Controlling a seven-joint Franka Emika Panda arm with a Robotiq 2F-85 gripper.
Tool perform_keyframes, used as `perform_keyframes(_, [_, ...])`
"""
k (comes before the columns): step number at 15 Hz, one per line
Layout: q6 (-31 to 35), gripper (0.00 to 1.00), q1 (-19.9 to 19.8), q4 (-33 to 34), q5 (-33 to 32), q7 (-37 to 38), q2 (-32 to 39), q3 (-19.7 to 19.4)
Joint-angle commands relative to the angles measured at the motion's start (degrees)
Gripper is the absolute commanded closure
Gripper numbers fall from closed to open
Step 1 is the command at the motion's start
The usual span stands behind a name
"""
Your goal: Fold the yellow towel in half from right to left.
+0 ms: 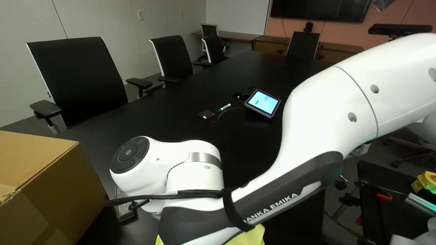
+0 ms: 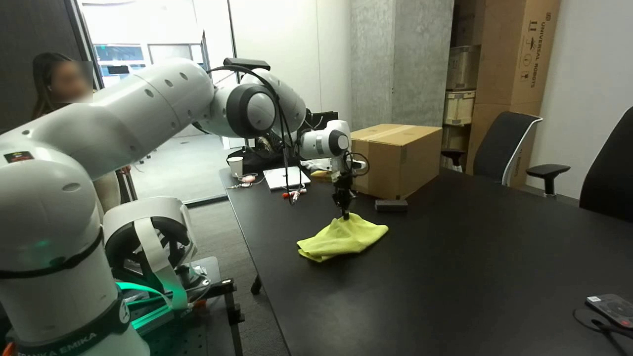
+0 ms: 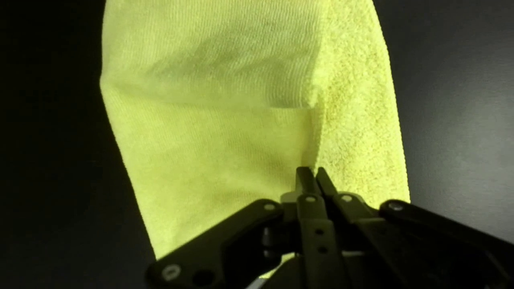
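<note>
The yellow towel [image 2: 341,240] lies on the black table with its upper layer folded partly over itself. It fills much of the wrist view [image 3: 209,148], where a fuzzy strip of the lower layer shows to the right of the upper layer's edge. My gripper [image 3: 313,170] points down with its fingertips nearly together, pinching that edge. In an exterior view the gripper [image 2: 345,216] is at the towel's far side, where the cloth rises a little to the tips. In an exterior view only bits of the towel [image 1: 250,236] show under the arm, and the gripper is hidden there.
A tan cardboard box [image 2: 395,163] stands just behind the gripper, with a dark eraser-like block [image 2: 390,205] near it. A laptop [image 2: 284,178] and a white cup [image 2: 236,166] are at the far end. A tablet [image 1: 263,103], a green marker [image 1: 224,108] and a remote [image 2: 613,309] lie farther along.
</note>
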Motion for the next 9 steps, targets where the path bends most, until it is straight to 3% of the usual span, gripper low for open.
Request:
perform_keyframes(1, [-1.58, 0.99, 0.37, 3.15, -0.08, -1.39, 0.07, 0.33])
perform_keyframes(9, [-1.60, 0.99, 2.60, 2.94, -0.24, -4.55, -3.14, 3.26])
